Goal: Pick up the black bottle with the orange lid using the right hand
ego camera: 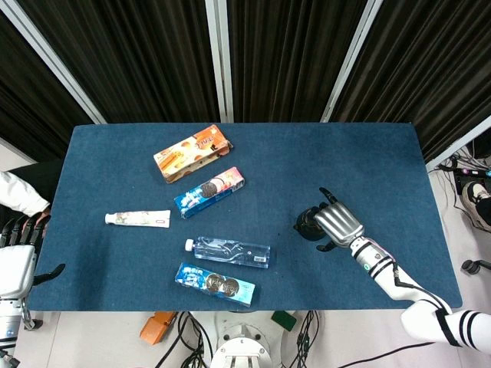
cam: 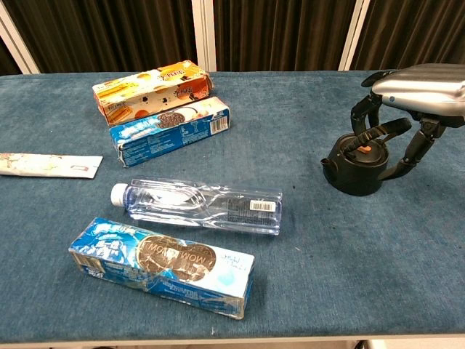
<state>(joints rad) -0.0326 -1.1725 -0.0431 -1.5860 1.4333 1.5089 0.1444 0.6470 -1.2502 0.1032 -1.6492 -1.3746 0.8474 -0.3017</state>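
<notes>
The black bottle (ego camera: 307, 223) (cam: 354, 172) stands upright on the blue table (ego camera: 345, 153), right of centre, with its orange lid (cam: 361, 150) under a black carry handle. My right hand (ego camera: 338, 222) (cam: 416, 88) hovers right over it, palm down. Its fingers (cam: 361, 109) curl down around the handle and its thumb reaches toward the bottle's right side, but I see no firm grip. The bottle's base is still on the cloth. My left hand (ego camera: 17, 259) rests off the table's left edge with its fingers spread and nothing in it.
An orange biscuit box (ego camera: 192, 153) (cam: 152, 89) and a blue cookie box (ego camera: 209, 192) (cam: 168, 129) lie at the back left. A toothpaste tube (ego camera: 138, 218), a clear water bottle (ego camera: 229, 251) (cam: 200, 206) and a blue cookie pack (ego camera: 215, 284) (cam: 163, 265) lie nearer the front.
</notes>
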